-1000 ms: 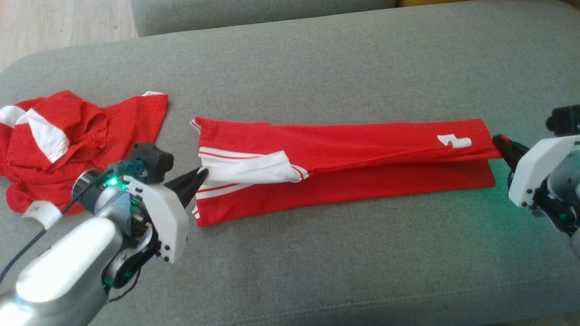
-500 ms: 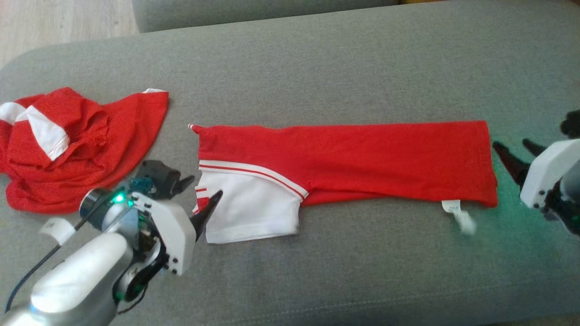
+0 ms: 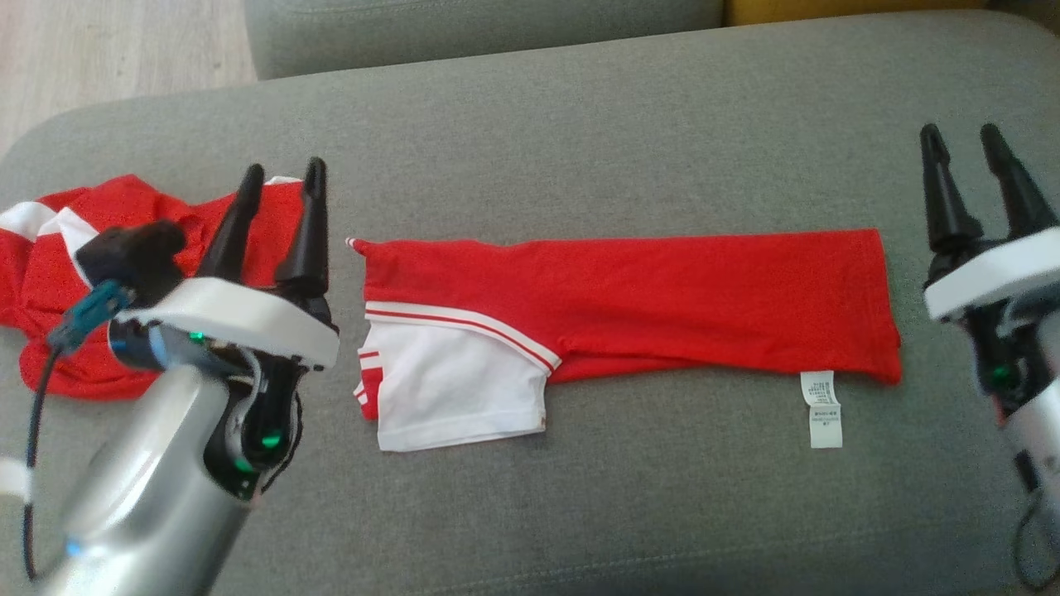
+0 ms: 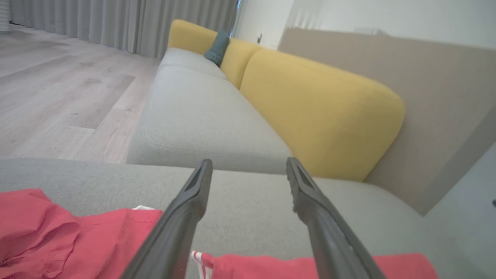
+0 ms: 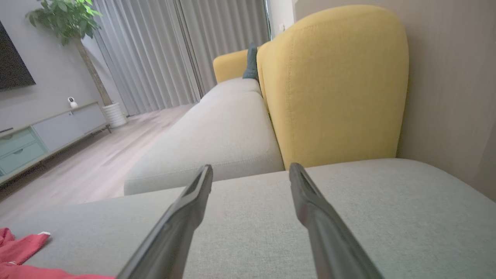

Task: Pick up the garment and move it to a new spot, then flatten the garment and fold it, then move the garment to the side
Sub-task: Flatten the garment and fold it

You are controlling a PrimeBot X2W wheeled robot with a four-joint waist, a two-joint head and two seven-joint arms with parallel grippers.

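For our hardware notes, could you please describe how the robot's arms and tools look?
The left tool and right tool each have two long, tapering black fingers on a white bracket. Forearms are glossy silver with green lights; a black cable trails the left one.

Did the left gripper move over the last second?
Yes. The left gripper has pulled off the white sleeve of the folded shirt and swung left; its tips now show over the right edge of the crumpled shirt.

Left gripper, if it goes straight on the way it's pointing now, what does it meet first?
Probably the neighbouring grey seat cushion: the open left gripper aims just past the near cushion's far edge. Depth is unclear.
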